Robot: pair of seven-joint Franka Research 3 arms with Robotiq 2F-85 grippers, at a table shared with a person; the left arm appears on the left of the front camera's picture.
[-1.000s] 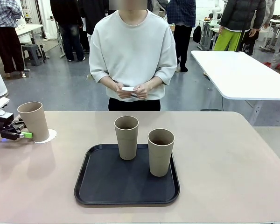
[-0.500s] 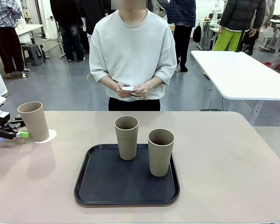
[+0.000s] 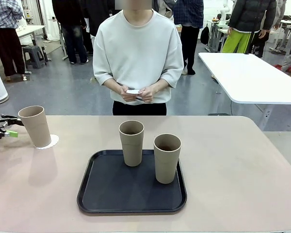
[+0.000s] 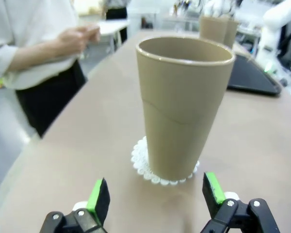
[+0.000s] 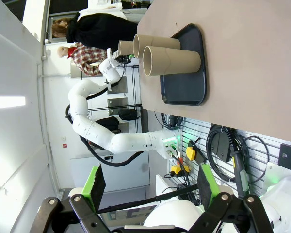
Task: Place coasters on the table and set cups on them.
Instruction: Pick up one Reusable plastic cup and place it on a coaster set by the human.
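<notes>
Room: grey floor (image 3: 63, 92), white table (image 3: 252, 77) | table (image 3: 233, 165): beige-pink, black tray (image 3: 111, 189)

The left gripper (image 4: 155, 194) is black, with linked fingers, bright round pins at the joints and green pads (image 4: 98, 194) on the inner faces. The right gripper (image 5: 150, 182) is built alike: black links, silver pins, green pads. The left arm (image 5: 94, 128) is white, made of smooth rounded segments, with a black cable (image 5: 106, 162) looping beside it and a green light at its base. The person (image 3: 138, 53) wears a pale grey round-necked top with wide elbow-length sleeves (image 3: 103, 73) over black trousers.
</notes>
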